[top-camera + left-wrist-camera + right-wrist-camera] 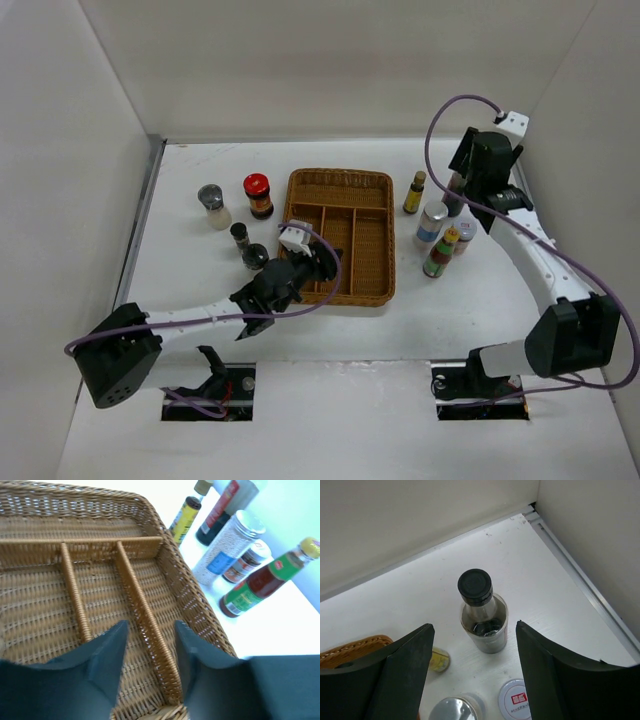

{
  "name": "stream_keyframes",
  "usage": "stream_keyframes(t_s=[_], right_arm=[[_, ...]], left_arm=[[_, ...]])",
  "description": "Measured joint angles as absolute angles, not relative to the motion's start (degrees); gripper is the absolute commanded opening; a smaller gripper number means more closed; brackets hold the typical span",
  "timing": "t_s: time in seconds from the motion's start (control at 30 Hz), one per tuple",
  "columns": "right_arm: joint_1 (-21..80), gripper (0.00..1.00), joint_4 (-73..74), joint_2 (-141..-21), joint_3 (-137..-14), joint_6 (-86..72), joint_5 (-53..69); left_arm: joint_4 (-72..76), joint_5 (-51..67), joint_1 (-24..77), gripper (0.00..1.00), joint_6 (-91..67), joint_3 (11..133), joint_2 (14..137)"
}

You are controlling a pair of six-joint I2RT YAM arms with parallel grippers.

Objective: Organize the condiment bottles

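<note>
Left gripper (150, 660): jaws apart, holding nothing, over the tray (197, 605) at its near end. Right gripper (474, 630): jaws apart, with the black-capped bottle (482, 615) between the fingers and untouched. Bottles stand on the table (200, 150): four left of the tray, including the red-lidded jar (258, 195), and five right.

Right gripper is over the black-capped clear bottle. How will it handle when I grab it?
The black-capped clear bottle looks like smooth glass, so it may slip in the open right gripper. Little dark liquid shows inside, so it is probably light. Upright with a narrow neck, it could tip if one finger touches first.
</note>
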State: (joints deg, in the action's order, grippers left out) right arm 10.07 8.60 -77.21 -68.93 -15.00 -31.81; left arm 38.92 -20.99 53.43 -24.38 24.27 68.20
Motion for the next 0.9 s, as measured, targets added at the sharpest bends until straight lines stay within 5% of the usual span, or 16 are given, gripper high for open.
stream_keyframes(t_s=[0.13, 0.67, 0.9], right_arm=[[7.70, 0.73, 8.51, -81.49, -71.81, -15.20, -29.26], [5.96, 0.59, 8.12, -91.70, -77.30, -14.74, -27.53], [5.96, 0.33, 8.01, -92.79, -78.70, -12.45, -29.67]], left_arm=[[40.53, -19.66, 53.41, 0.66, -24.49, 24.16, 68.90], [42.15, -18.37, 52.62, 0.67, -25.52, 23.51, 70.67], [42.33, -17.85, 52.01, 0.67, -26.13, 23.24, 70.67]])
